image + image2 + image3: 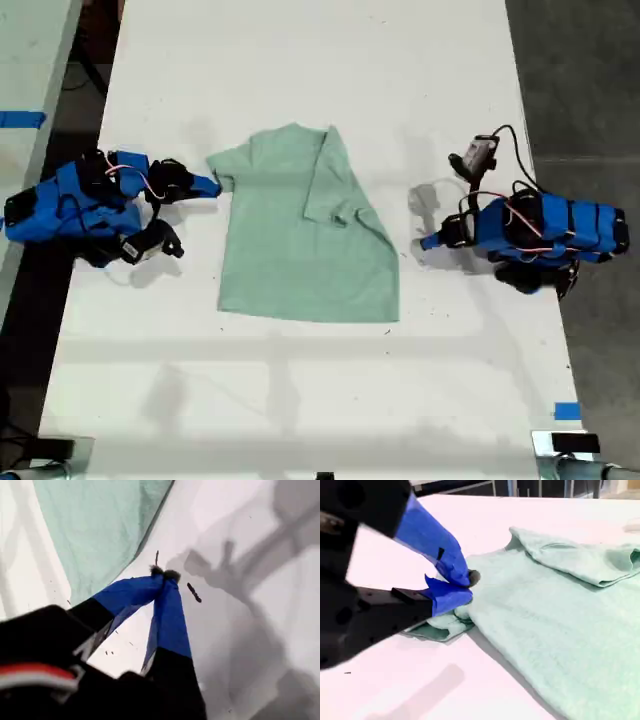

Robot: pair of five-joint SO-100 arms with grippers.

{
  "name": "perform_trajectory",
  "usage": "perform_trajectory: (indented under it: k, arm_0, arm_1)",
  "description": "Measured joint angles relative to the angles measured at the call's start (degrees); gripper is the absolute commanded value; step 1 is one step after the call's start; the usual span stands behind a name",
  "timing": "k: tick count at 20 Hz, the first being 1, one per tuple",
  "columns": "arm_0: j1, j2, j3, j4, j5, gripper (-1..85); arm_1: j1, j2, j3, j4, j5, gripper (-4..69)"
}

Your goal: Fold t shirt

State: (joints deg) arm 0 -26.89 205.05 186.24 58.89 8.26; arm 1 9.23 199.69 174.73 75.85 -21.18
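Shirt (290, 240): flat on table (300, 400), one side folded over.
First gripper (164, 573): tips together, holding nothing, beside shirt.
Second gripper (457, 587): pinching shirt sleeve.

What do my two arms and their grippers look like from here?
Both arms have bright blue bodies with black joints and loose red, white and black cables. My first gripper has two tapering blue fingers on black bases. My second gripper has chunky blue fingers on a black mount.
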Motion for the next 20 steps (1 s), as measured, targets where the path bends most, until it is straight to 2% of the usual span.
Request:
perform_trajectory:
  k: [2, 4, 5, 6, 7, 10, 12, 15, 20]
  arm_0:
    - [1.8, -2.9, -1.3, 0.0, -2.5, -0.4]
    - [2.5, -20.8, -12.8, 0.2, -14.7, -0.4]
    - [2.1, -30.9, -20.1, 1.2, -16.9, -0.4]
    - [0.1, -41.2, -28.4, 4.0, -14.5, -0.4]
    - [-3.1, -51.2, -36.7, 7.0, -8.7, 2.3]
    - [-14.2, -68.4, -53.3, 10.5, 8.4, 12.5]
    - [-19.7, -77.3, -58.3, 11.8, 14.5, 17.7]
    - [-23.0, -91.0, -60.1, 9.9, 19.2, 22.2]
    - [-24.3, -103.3, -60.2, 4.0, 20.2, 22.2]
  arm_1:
    - [0.0, 0.0, 0.0, 0.0, 0.0, -1.2]
    - [0.0, 0.0, 0.0, 0.0, 0.0, -1.2]
    - [0.0, 0.0, 0.0, 0.0, 0.0, -1.2]
    - [0.0, 0.0, 0.0, 0.0, 0.0, -1.2]
    - [0.0, 0.0, 0.0, 0.0, 0.0, -1.2]
    - [0.0, 0.0, 0.0, 0.0, 0.0, -1.2]
    - [0.0, 0.0, 0.0, 0.0, 0.0, -1.2]
    - [0.0, 0.0, 0.0, 0.0, 0.0, -1.2]
    - [0.0, 0.0, 0.0, 0.0, 0.0, -1.2]
